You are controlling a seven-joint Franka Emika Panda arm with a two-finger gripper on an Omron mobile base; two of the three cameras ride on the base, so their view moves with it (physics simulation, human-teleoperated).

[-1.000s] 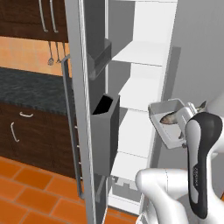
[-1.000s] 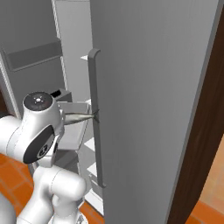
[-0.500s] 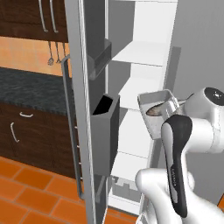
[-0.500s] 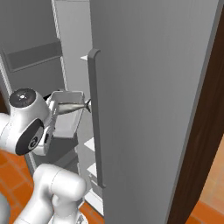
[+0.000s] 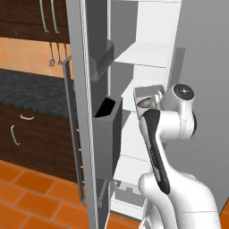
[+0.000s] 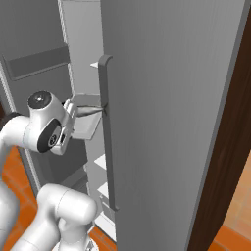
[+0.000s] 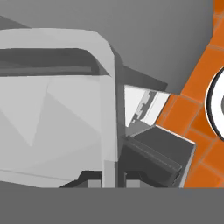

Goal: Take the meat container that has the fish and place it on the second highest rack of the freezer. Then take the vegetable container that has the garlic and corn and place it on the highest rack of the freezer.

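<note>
Base views flanking open freezer (image 5: pixel 134 53)

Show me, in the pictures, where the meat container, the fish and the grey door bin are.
meat container (image 5: pixel 147 92): left base view, on its pale upper rim.
fish (image 5: pixel 146 103): left base view, on the brown body inside the tray.
door bin (image 5: pixel 109 129): left base view, on its grey side wall.

Freezer (image 5: pixel 89 53) doors are rendered in matt, faintly brushed grey metal; inner shelves (image 5: pixel 143 53) in smooth white plastic. The held container (image 7: pixel 52 113) is shown matt grey. Floor tiles (image 5: pixel 27 201) appear glazed orange; cabinets (image 5: pixel 27 134) dark wood.
</note>
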